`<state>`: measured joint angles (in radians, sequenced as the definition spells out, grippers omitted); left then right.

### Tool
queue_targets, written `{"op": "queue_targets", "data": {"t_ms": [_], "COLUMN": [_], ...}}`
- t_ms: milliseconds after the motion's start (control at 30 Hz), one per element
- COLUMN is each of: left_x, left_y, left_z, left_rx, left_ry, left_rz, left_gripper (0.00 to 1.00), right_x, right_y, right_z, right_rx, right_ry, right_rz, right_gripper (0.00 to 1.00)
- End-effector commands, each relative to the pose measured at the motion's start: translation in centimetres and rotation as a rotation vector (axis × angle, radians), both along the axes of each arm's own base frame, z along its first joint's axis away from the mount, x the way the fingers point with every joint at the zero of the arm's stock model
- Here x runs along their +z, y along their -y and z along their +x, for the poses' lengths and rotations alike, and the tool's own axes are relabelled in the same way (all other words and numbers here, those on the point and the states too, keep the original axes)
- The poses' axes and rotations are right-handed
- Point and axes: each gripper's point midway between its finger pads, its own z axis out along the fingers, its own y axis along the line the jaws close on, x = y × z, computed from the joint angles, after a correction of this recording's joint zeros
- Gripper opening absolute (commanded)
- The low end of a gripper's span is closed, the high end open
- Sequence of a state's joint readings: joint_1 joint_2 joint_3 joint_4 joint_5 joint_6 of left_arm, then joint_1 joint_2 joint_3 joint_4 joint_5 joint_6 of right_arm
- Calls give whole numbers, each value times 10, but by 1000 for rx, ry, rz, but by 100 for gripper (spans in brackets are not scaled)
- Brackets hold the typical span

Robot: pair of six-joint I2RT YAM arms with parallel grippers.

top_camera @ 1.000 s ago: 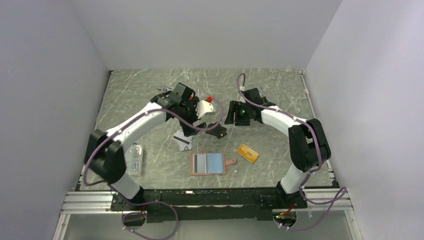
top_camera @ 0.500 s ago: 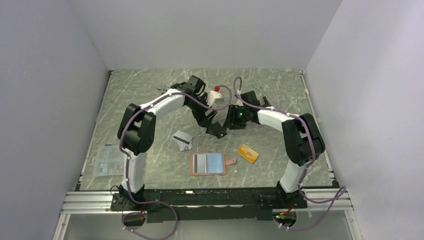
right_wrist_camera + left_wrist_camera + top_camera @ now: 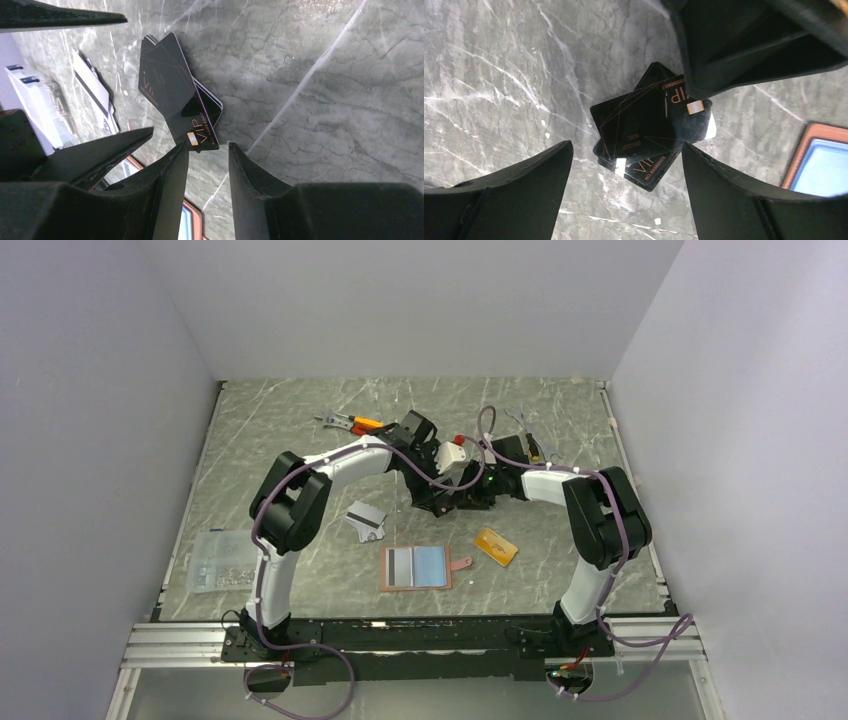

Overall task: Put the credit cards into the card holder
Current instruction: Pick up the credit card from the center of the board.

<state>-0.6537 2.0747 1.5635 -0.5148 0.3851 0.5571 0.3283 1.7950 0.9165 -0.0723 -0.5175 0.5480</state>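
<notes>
Two black credit cards (image 3: 644, 132) lie overlapped on the marble table, and both grippers hang over them. My left gripper (image 3: 626, 150) is open wide, one finger on each side of the stack without touching it. My right gripper (image 3: 207, 147) is open by a narrow gap; its tips sit at the VIP end of the top black card (image 3: 172, 92), with the card's corner between them. The card holder (image 3: 386, 570) lies open nearer the bases. A silver-grey card (image 3: 366, 520) is left of the stack and an orange-gold card (image 3: 496, 546) right of the holder.
An orange-handled tool (image 3: 352, 423) lies at the back of the table behind the left arm. A clear plastic box (image 3: 222, 561) of small parts sits near the left edge. The two wrists crowd together above the black cards.
The left arm has swung right and lowered its gripper over the black cards. The right gripper has moved down to the same stack, and its jaws have narrowed.
</notes>
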Motion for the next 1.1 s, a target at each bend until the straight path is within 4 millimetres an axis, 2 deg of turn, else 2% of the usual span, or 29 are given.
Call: {"op": "queue_targets", "data": {"t_ms": [0, 200, 500, 1067], "left_x": [1, -17, -31, -33], "left_y": [2, -6, -6, 11], "left_z": [22, 21, 12, -18], "left_rx": [7, 7, 0, -49], "left_ry": [89, 114, 92, -3], "left_rz": [21, 93, 120, 63], "left_gripper": [85, 83, 79, 76], "right_x": [-3, -7, -10, -5], "right_y": [-4, -7, -9, -12], "right_z": [-1, -9, -15, -15], "right_rx": [-11, -16, -41, -79], "right_ry": [3, -25, -48, -54], "right_rz": [59, 110, 157, 203], "right_gripper": [37, 35, 32, 29]}}
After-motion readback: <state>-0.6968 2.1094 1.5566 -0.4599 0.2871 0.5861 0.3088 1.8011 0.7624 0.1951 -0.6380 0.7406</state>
